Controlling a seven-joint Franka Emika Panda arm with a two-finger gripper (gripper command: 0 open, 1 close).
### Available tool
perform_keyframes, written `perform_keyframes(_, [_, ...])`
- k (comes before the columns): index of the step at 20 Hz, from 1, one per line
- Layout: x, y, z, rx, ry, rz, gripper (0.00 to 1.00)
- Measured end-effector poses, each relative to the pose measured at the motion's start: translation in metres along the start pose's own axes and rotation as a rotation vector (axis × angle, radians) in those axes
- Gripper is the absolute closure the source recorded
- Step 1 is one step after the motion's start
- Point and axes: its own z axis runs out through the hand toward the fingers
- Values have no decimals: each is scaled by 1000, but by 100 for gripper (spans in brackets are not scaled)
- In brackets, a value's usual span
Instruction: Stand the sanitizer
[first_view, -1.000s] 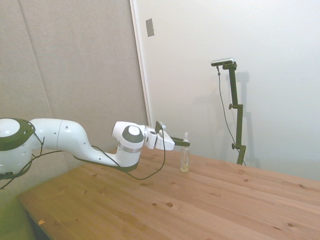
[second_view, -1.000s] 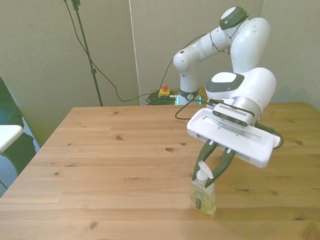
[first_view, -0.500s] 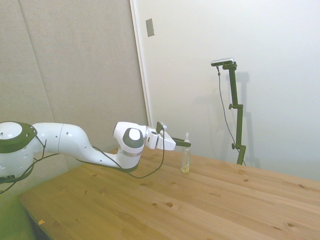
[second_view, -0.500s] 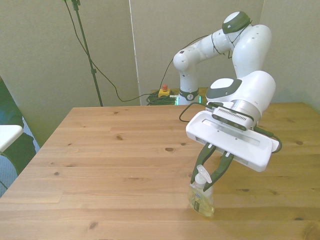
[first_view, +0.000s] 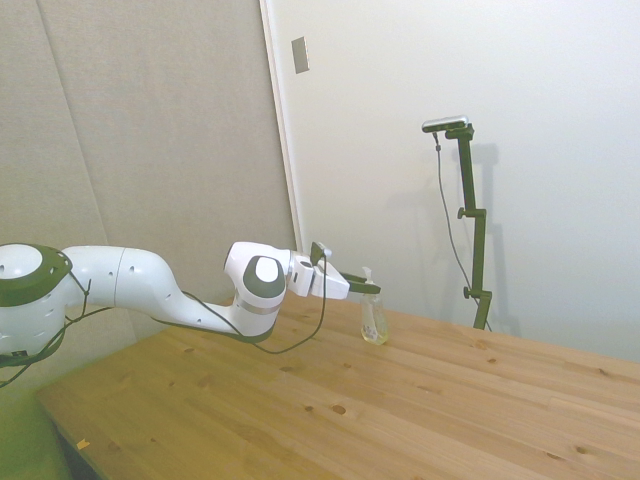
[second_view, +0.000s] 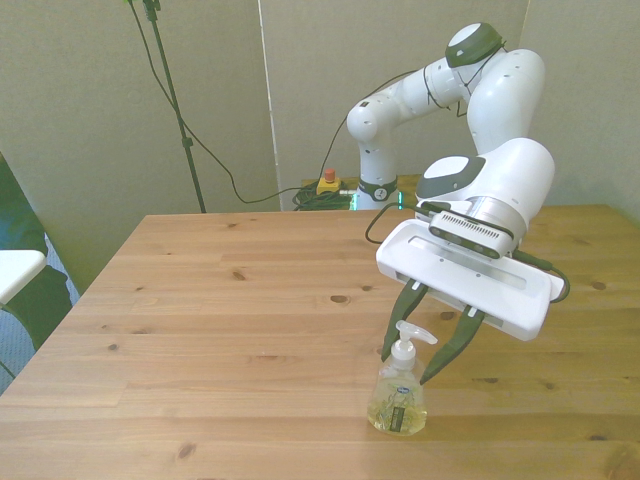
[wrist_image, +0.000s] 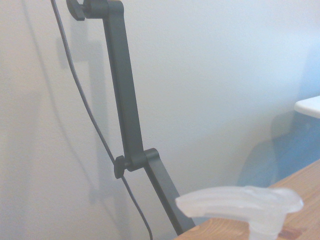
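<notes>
The sanitizer (second_view: 397, 402), a small clear bottle of pale yellowish liquid with a white pump top, stands upright on the wooden table (second_view: 220, 310) near its front edge. My gripper (second_view: 407, 366) is open, with one dark finger on each side of the bottle's neck and pump, and neither pinches it. In the side view the sanitizer (first_view: 373, 322) stands just under the gripper (first_view: 371, 290), which reaches out level from the arm. The wrist view shows the blurred white pump top (wrist_image: 241, 204) close by.
A white flat object (second_view: 18, 270) juts in beyond the table's edge at the front view's left. A black cable (second_view: 375, 225) trails from the wrist across the table's back. Bare wood lies left of the bottle in the front view.
The fingers have spread apart and let go of the bottle's neck. The bottle now stands free, turned a little and shifted slightly toward the front view's left.
</notes>
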Motion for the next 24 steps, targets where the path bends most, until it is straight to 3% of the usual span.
perform_keyframes(5, [8, -4, -7, -28, -48, -4, 0])
perform_keyframes(13, [44, -25, -50, -130, -316, -15, 0])
perform_keyframes(18, [75, -6, -84, -216, -497, -76, 0])
perform_keyframes(24, [87, 40, -118, -352, -691, -219, 0])
